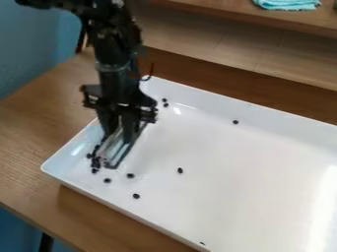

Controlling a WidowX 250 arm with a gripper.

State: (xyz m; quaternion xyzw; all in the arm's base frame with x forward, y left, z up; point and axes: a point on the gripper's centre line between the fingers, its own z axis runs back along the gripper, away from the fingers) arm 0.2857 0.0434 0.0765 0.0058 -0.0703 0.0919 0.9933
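1. The black arm [115, 64] comes in from the upper left and hangs down over the near-left part of a big white tray [217, 152] as I look at it.
2. At its lower end, the tool [119, 137] is pinching a short metal bar, which looks silvery and has a dark edge. It slants down to the left, its lower end at the tray's floor.
3. Small black bits [95, 163] lie bunched up just beside that lower end, on its left, close to the tray's left wall. I can't tell whether any of them touch the piece.
4. More bits are scattered about: three just below the bunch, one nearer the middle, a few by the far-left corner to the right of the tool, another toward the back wall, and one down by the front rim.
5. The tray sits on a brown wooden desk [33, 142], whose dark leg [46, 243] shows at the lower left.
6. Behind the tray runs a raised wooden shelf [217, 11], with a folded turquoise cloth [287, 4] on top, toward the right.
7. Off to the left there's a blue surface [29, 49] beyond the desk.
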